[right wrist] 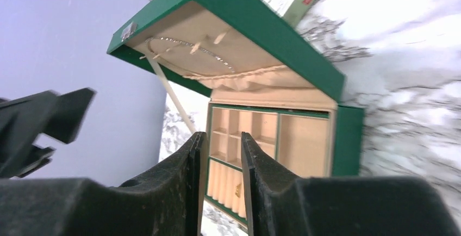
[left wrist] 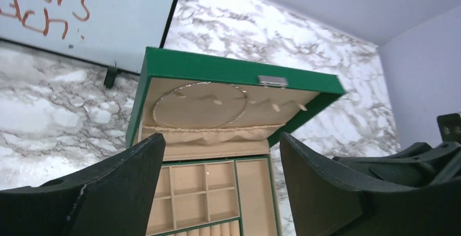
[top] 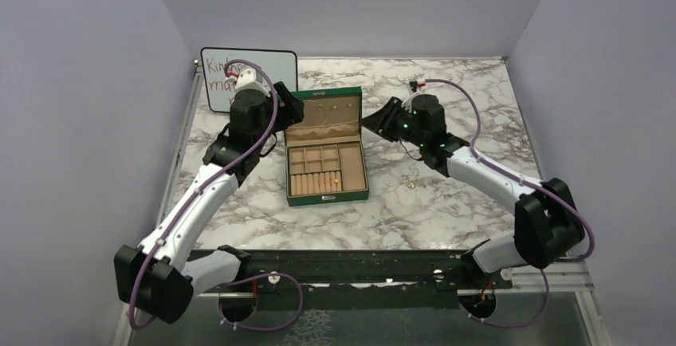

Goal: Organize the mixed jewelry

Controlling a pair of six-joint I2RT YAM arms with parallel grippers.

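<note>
Marble-patterned desk (top: 446,210) between pale walls, seen from above. At its centre sits an open green box (top: 327,198), its lid raised and its tan compartments showing. Left of the box's lid hovers the left tool (left wrist: 222,141), fingers spread wide. Right of the lid hovers the right tool (right wrist: 223,135), fingers a narrow gap apart with nothing visible between them. A thin silver loop (left wrist: 200,84) hangs inside the box's lid. Several gold pieces lie in the box, and tiny loose pieces (top: 412,180) lie just right of it. Likely risks: a tool knocks the lid shut, or a clumsy descent scatters the loose pieces.
</note>
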